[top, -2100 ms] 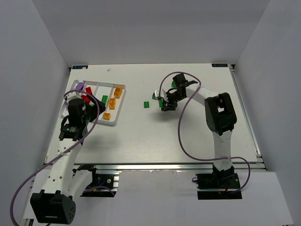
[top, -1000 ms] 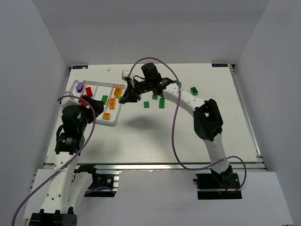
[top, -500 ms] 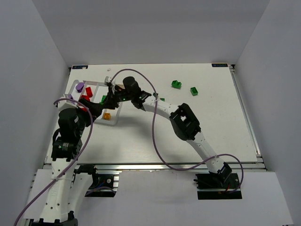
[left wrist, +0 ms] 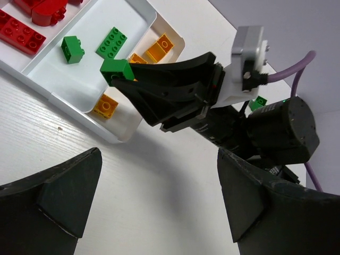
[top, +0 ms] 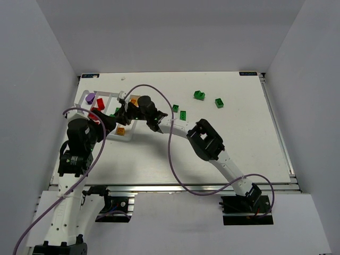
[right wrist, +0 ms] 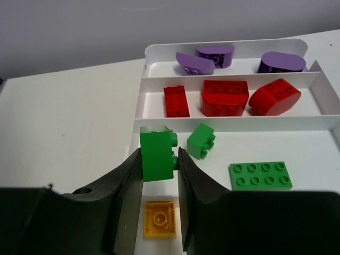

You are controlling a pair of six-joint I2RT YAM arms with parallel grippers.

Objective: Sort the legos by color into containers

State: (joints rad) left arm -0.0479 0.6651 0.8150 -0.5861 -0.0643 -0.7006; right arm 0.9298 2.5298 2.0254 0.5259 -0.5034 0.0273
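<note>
Top view: white tray (top: 109, 95) near table's (top: 175, 159) far-left corner. Right arm stretched across to it. Loose green legos (top: 183, 114) toward far edge, middle to right.

Left wrist view: left gripper (left wrist: 158, 178) fingers wide apart, empty, hovering just off tray's near side.

Right wrist view: right gripper (right wrist: 159, 159) clamped on green brick (right wrist: 156, 151), studs sideways, over end of compartment holding green pieces (right wrist: 260, 175). Red bricks (right wrist: 224, 97) and purple bricks (right wrist: 215, 53) in rows beyond. Brick small, blocky, glossy. Judged light, rigid, slick; best pinched on flat side walls, not studs.
</note>
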